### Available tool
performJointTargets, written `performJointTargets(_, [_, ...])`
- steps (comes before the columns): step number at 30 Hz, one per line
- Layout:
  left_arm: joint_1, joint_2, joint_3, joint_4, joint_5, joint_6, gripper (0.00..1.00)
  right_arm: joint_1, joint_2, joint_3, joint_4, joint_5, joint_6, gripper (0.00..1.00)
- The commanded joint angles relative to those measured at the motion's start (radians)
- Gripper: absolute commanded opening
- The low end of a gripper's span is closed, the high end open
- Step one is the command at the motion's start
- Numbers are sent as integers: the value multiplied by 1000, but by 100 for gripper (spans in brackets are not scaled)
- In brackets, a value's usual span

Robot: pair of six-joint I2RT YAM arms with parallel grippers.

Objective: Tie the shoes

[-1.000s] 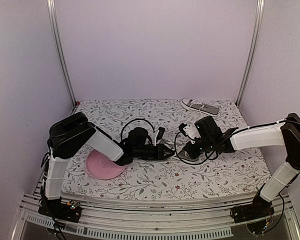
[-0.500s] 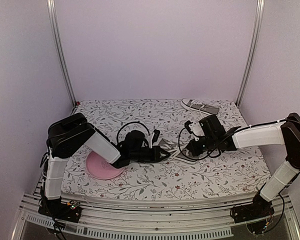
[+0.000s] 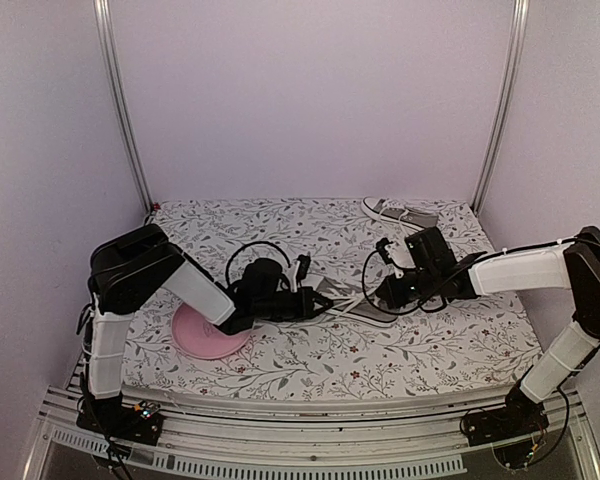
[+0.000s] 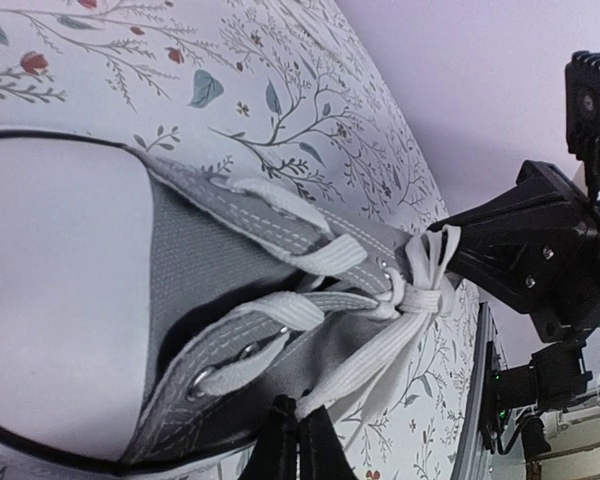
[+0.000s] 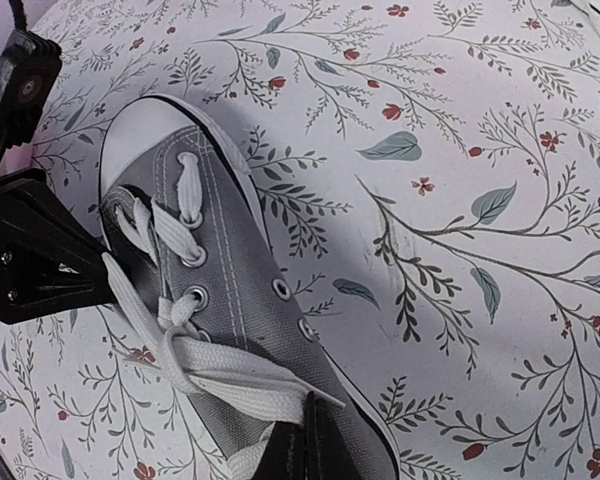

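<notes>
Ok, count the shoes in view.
2. One shoe lies in the middle of the table; the other shoe lies at its far right edge. None looks hidden.

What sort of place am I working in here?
Likely a lab robot cell, not a home: plain pale wall panels, silver aluminium frame posts, and a floral-print cloth behind slotted metal base rails.

L claw (image 3: 323, 303) closed | R claw (image 3: 382, 294) closed | arms low, tips facing
</notes>
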Motion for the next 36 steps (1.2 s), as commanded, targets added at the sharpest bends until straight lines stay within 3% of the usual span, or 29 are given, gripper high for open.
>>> performJointTargets(1, [31,-30,-31,-21,-66,-13,0,-26,-15,-20,-22,9,23,2])
performJointTargets(13, [48,-44,-58,-21,-100,-28,0,-48,-22,-28,-22,-2,30,2])
performJointTargets(20, [49,-39,-25,-20,-39,18,0,-47,-42,-31,2,-89,1,4])
performJointTargets(22, [49,-45,-24,-12,-24,35,10,-48,-59,-34,7,-114,-10,8])
performJointTargets(24, [49,-63,-24,-14,-17,60,32,-47,-83,-36,6,-142,-23,16])
performJointTargets(25, [49,-75,-24,-27,-15,71,42,-47,-95,-38,3,-158,-28,27])
performJointTargets(27, [49,-101,-27,-58,-20,82,53,-48,-126,-40,-3,-181,-34,45])
performJointTargets(31, [47,-139,-63,-71,-32,54,62,-52,-189,-54,-9,-178,-17,68])
performJointTargets(36, [46,-120,-88,-24,6,-27,68,-91,-217,-77,16,-201,38,77])
